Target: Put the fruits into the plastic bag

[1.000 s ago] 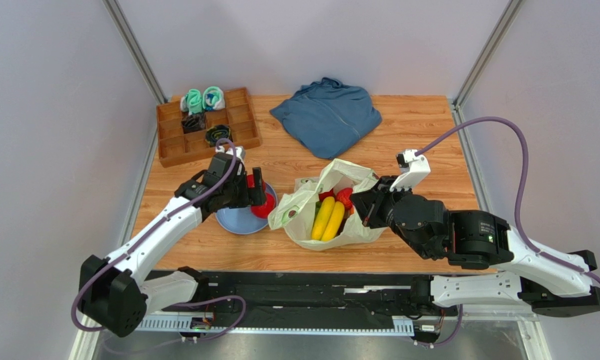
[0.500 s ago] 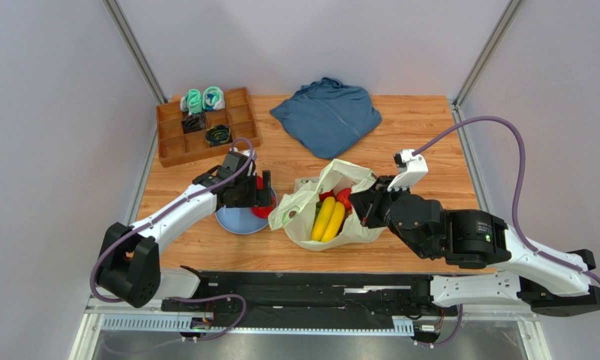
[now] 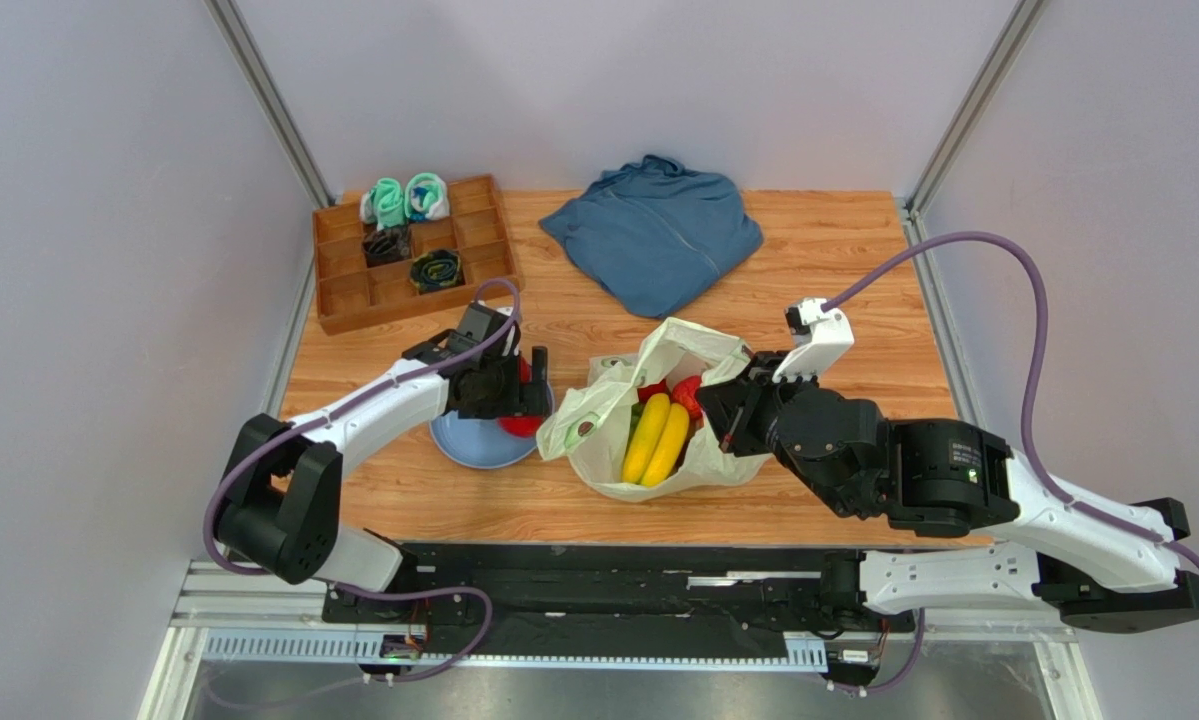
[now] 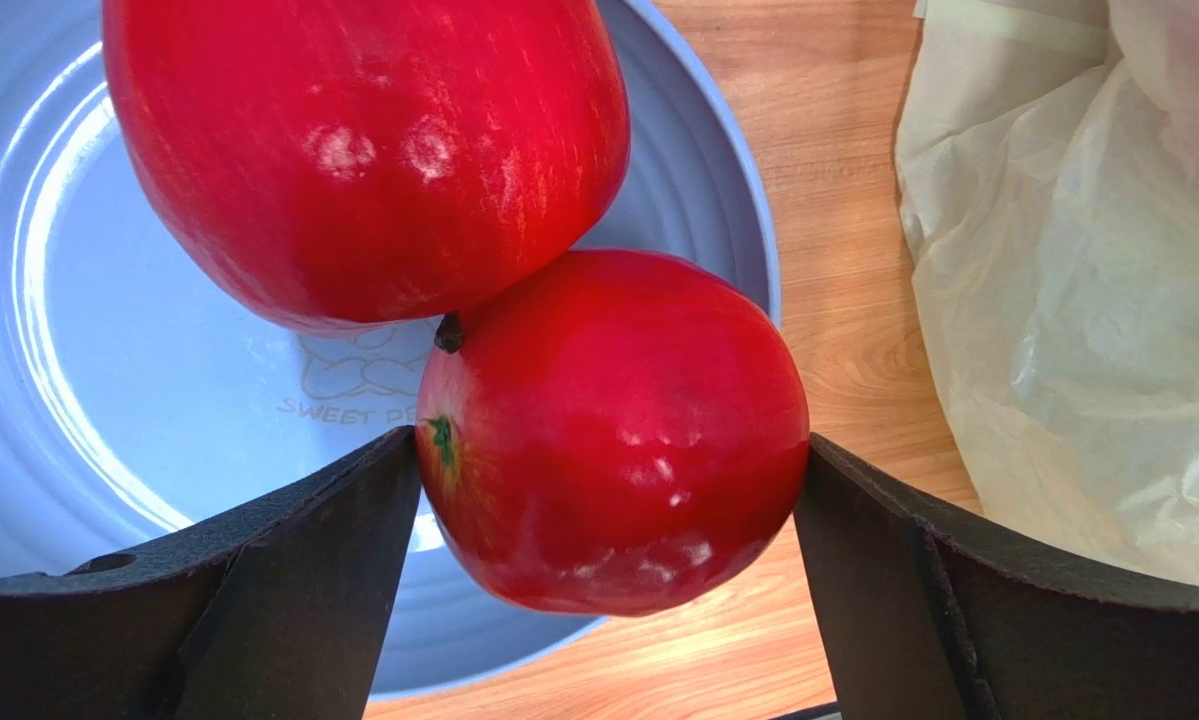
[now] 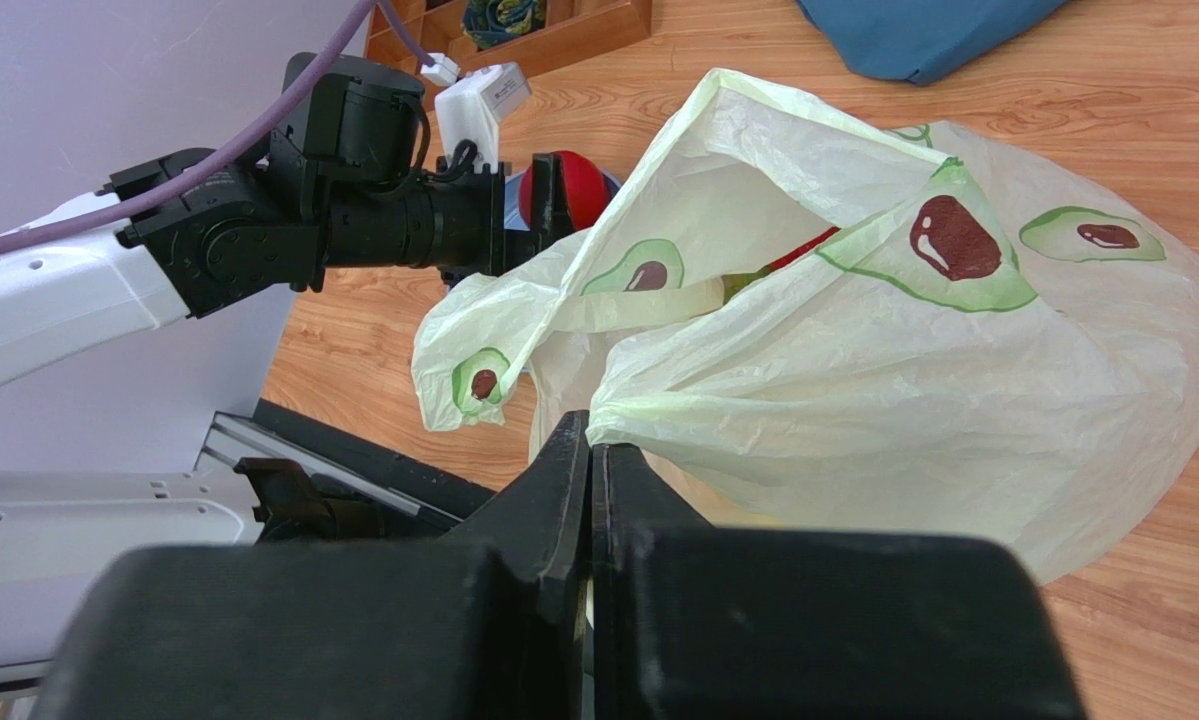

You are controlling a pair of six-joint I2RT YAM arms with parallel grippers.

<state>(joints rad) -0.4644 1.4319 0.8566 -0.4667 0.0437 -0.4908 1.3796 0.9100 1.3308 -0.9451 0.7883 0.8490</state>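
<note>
In the left wrist view my left gripper (image 4: pixel 605 450) has its fingers against both sides of a glossy red fruit (image 4: pixel 613 435) at the right rim of a blue plate (image 4: pixel 109 375). A second, larger red fruit (image 4: pixel 365 150) touches it from behind on the plate. In the top view this gripper (image 3: pixel 527 393) is just left of the pale-green plastic bag (image 3: pixel 680 342). The bag holds two yellow bananas (image 3: pixel 653 435) and a red fruit (image 3: pixel 688 393). My right gripper (image 5: pixel 590 443) is shut on the bag's (image 5: pixel 921 360) right rim and holds its mouth open.
A wooden compartment tray (image 3: pixel 350 293) with rolled socks stands at the back left. A folded blue garment (image 3: pixel 653 233) lies at the back centre. The bag's loose handle loop (image 3: pixel 568 428) droops towards the plate (image 3: pixel 470 443).
My left arm has stretched out lower and moved its gripper right onto the red fruit at the plate's rim. The right arm and the bag have barely moved.
</note>
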